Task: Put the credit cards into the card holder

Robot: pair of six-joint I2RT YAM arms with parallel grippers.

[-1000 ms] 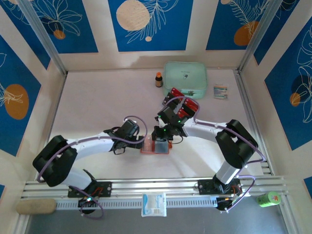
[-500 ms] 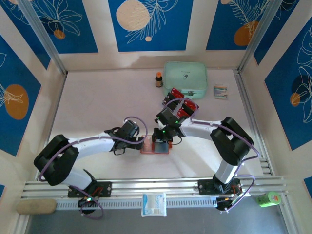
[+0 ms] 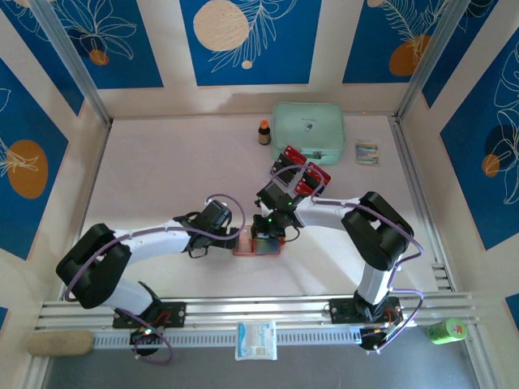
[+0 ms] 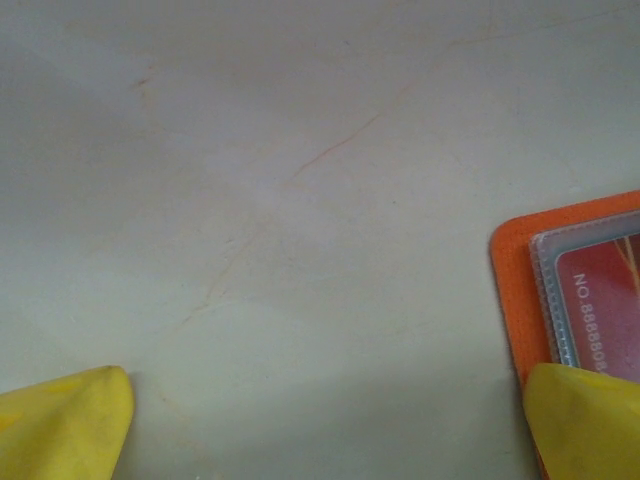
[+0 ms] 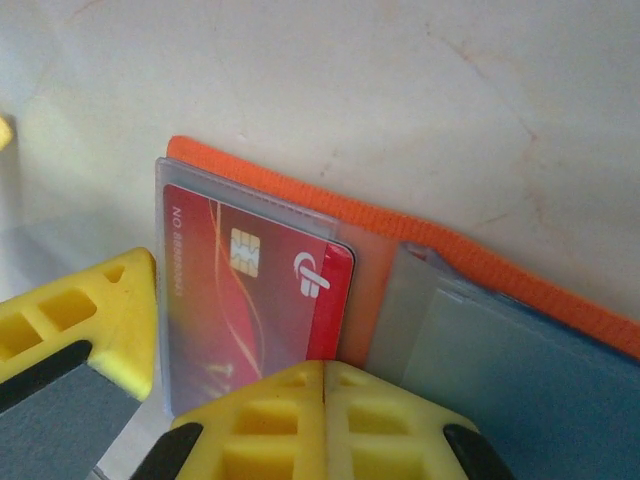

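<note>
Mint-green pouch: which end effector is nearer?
Right. The right end effector is over the card holder, on the mint-green pouch's near side; the left end effector is at the holder's left edge, farther off.

Bright, even light from above fills the top view. The table (image 3: 162, 178) looks slightly washed out, and the arms (image 3: 154, 241) cast only soft, short shadows. The posts (image 3: 71, 61) lean outward with wide-angle bending. In the left wrist view the table darkens towards the bottom, and the yellow fingers (image 4: 60, 425) are blurred. In the right wrist view the card (image 5: 240, 290) is sharp, while the near fingers (image 5: 320, 415) are soft.
</note>
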